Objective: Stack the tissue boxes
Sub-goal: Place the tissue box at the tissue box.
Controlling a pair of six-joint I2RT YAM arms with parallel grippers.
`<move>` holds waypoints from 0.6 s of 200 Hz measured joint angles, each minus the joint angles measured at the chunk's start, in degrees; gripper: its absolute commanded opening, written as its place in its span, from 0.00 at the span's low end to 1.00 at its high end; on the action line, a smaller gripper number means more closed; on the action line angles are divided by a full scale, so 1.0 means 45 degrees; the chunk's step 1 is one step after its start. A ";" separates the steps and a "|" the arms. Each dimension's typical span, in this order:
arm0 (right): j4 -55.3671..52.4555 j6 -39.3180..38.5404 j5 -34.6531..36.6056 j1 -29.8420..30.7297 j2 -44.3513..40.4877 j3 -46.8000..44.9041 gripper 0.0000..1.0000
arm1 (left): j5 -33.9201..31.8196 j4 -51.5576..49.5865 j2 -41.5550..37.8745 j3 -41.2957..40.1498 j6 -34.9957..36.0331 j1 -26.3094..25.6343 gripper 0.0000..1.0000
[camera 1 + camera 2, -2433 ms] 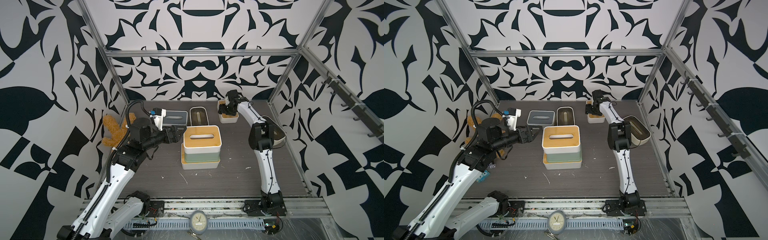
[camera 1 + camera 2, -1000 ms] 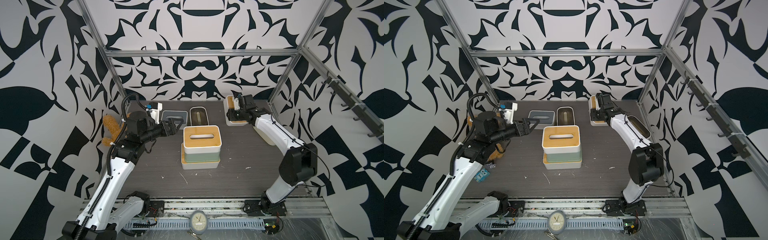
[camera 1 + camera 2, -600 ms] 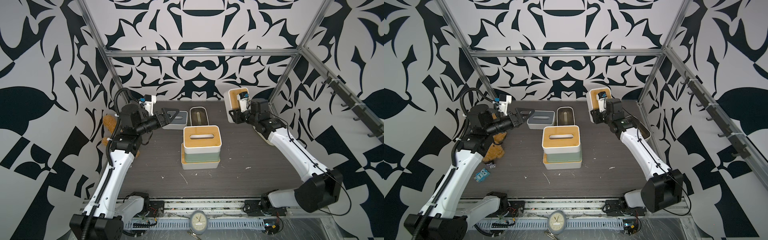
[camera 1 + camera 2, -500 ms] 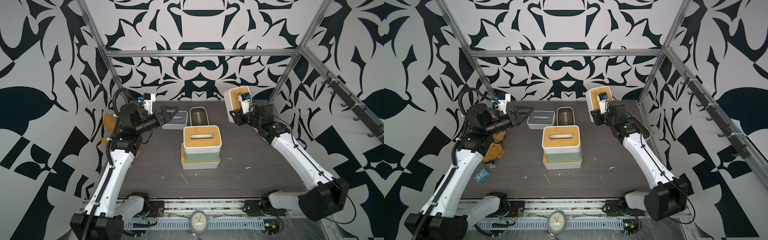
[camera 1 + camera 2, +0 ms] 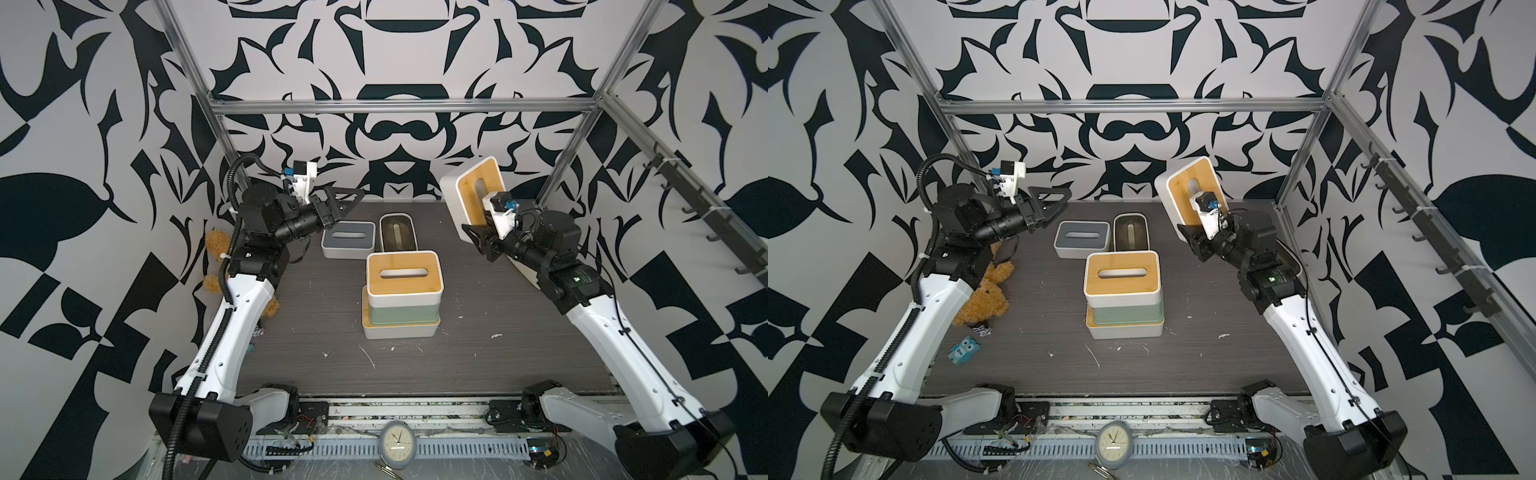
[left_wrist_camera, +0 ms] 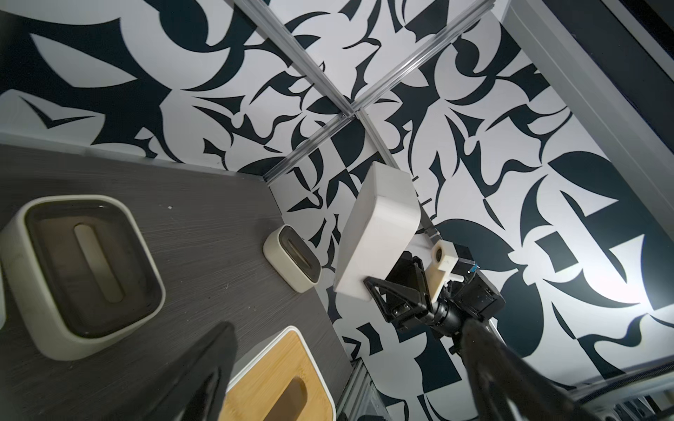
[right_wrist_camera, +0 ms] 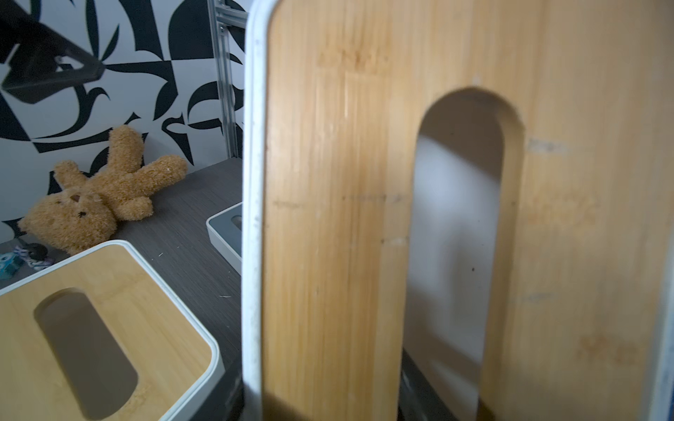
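the right gripper (image 5: 478,230) has just lifted a box (image 5: 449,193) off the table (image 5: 457,353) and tipped it on end, so i think it goes on the 3-box stack (image 5: 402,291) next. it hangs in the air near the back right corner, pinched tight at its low end, long side pointing up, lid (image 5: 468,203) facing the front. the left gripper (image 5: 351,201) has pulled back, wide open and empty.
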 measured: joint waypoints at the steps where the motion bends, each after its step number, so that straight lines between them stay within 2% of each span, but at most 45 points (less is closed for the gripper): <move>1: -0.0029 -0.0039 -0.0019 0.0005 -0.0005 0.0005 0.20 | 0.0000 -0.0068 0.0034 0.0083 0.0024 -0.0044 0.99; 27: -0.1156 -0.1457 -0.0709 0.0355 -0.0078 0.0321 0.15 | -0.0165 -0.1817 0.0787 0.1957 0.1394 -0.0971 0.99; 68: -0.2710 -0.2875 -0.1661 0.0777 -0.0078 0.1287 0.15 | -0.1064 -0.5192 0.2127 0.4813 0.4143 -0.2890 1.00; 120: -0.3696 -0.4138 -0.1938 0.1239 -0.0165 0.1749 0.16 | -0.1273 -0.7072 0.2997 0.6062 0.5299 -0.3429 0.99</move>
